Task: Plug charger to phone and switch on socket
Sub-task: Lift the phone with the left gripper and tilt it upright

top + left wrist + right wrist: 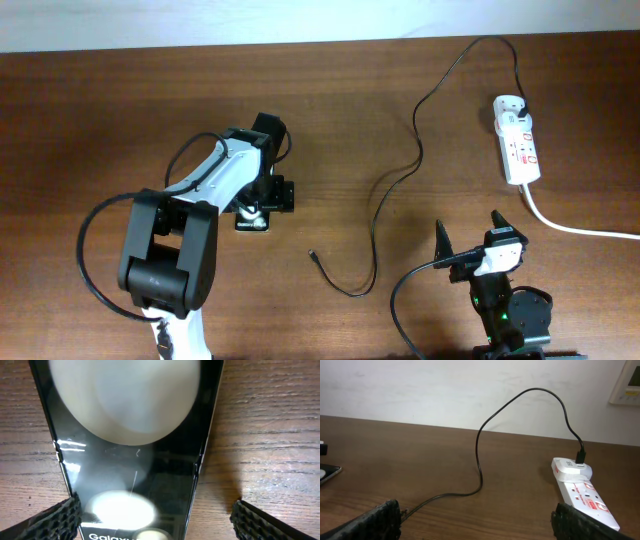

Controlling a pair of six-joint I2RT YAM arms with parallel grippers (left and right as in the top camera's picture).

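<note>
The phone [130, 475], black and glossy with white round spots, lies on the wood table and fills the left wrist view. My left gripper [155, 525] is open and straddles it, with the left finger at the phone's edge and the right finger apart from it. In the overhead view the left gripper [265, 195] hides most of the phone [250, 222]. The charger [375, 215] runs from its plug [522, 103] in the socket [517, 140] to a loose tip [312, 254]. My right gripper [470, 232] is open and empty, near the front edge. It faces the cable [479, 460] and the socket [580, 490].
The socket's thick white cord [570, 228] runs off to the right edge, just behind the right arm. The charger cable [540, 392] arches above the table near the socket. A wall stands behind the table's far edge.
</note>
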